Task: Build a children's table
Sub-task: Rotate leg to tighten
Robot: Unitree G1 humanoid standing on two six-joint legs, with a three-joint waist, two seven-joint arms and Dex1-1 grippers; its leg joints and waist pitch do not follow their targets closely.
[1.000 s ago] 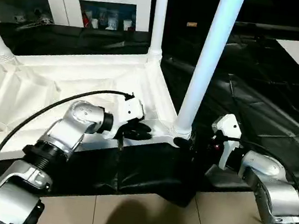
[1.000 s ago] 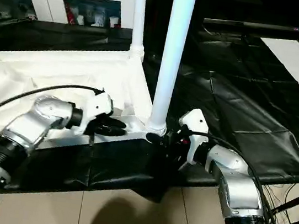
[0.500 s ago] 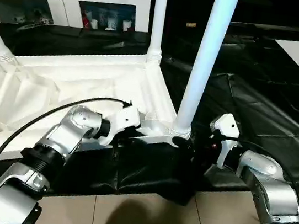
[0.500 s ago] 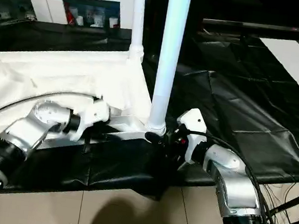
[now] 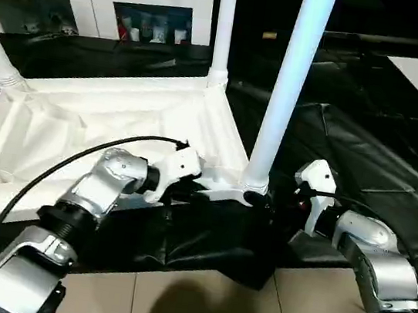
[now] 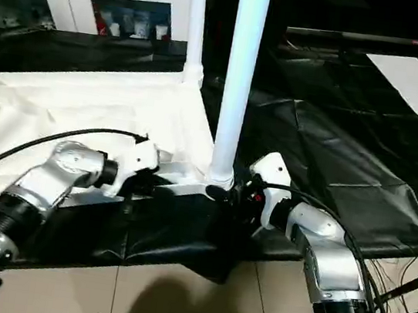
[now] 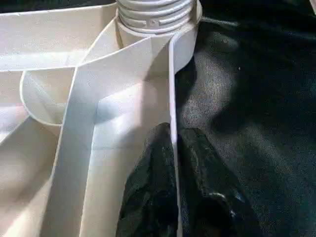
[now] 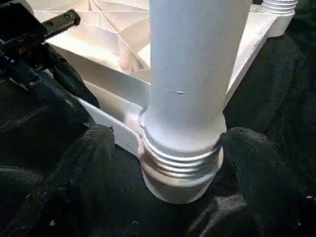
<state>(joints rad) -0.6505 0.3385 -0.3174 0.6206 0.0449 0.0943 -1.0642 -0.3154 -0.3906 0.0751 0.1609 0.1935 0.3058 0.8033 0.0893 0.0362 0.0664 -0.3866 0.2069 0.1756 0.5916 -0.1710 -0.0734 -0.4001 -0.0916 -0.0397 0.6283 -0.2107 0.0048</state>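
Black sheeting (image 5: 367,140) underfoot, white cabinet (image 5: 98,1) beyond. Table top (image 5: 105,122) upside down on it, ribs up. Left gripper (image 7: 173,163) pinched shut on the top's near rim (image 7: 172,98), just short of the corner socket (image 8: 173,185). Right gripper (image 8: 170,163) spread wide, fingers (image 8: 84,163) flanking the threaded base of the upright leg (image 5: 289,82) in that socket.

No text, label, brand, number or sign can be read on anything in these views.
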